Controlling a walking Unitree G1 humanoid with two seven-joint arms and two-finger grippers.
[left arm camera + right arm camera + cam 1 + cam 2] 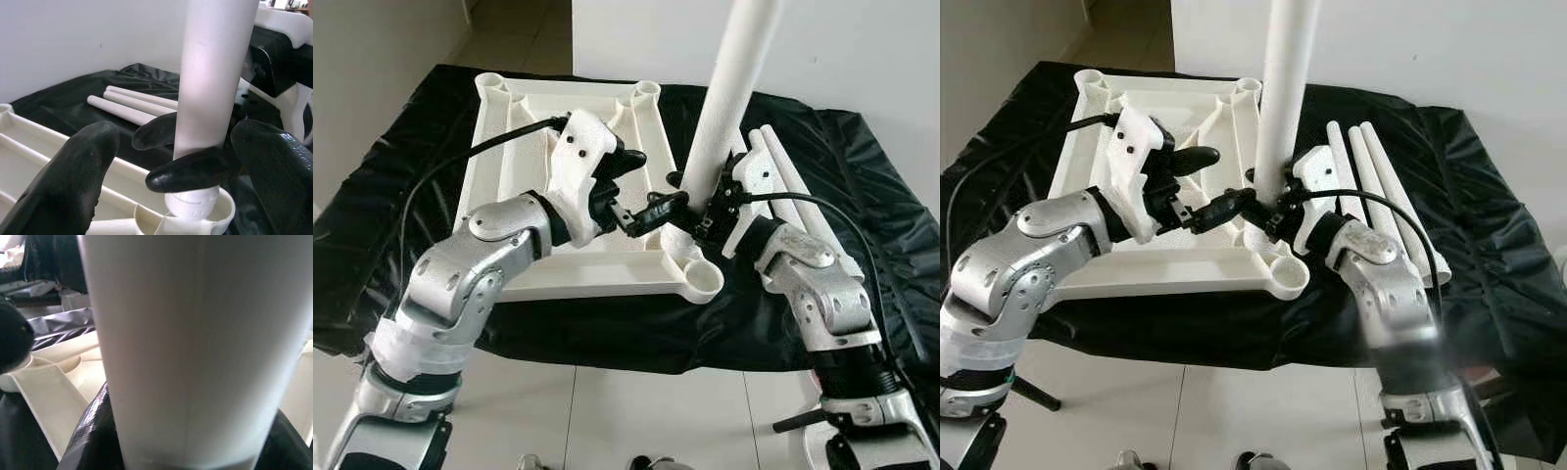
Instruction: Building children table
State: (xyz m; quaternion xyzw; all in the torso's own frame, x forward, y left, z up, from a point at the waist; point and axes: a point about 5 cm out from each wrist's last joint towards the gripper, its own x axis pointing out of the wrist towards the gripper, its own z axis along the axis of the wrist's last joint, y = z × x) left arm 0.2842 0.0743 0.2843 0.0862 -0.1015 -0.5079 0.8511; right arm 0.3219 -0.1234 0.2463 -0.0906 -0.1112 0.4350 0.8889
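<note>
Held upright just over the edge of the near right corner socket [703, 281] of the upturned white tabletop [570, 266], the white table leg [729, 93] is pinched low down by the right gripper [713, 208], its black fingers pressed against the tube on either side. The left gripper [646, 215] reaches in from the other side with its fingers [68, 181] spread, near the leg's base but apart from it. Three more legs [1381, 181] lie side by side on the black sheet [862, 196], just beyond the right arm.

The leg leans a little, and that looks like the risk: if it goes in crooked it may jam or ride up out of the socket. A sideways push could also slide the tabletop across the slippery sheet, and a widening left gripper might knock the tube.
</note>
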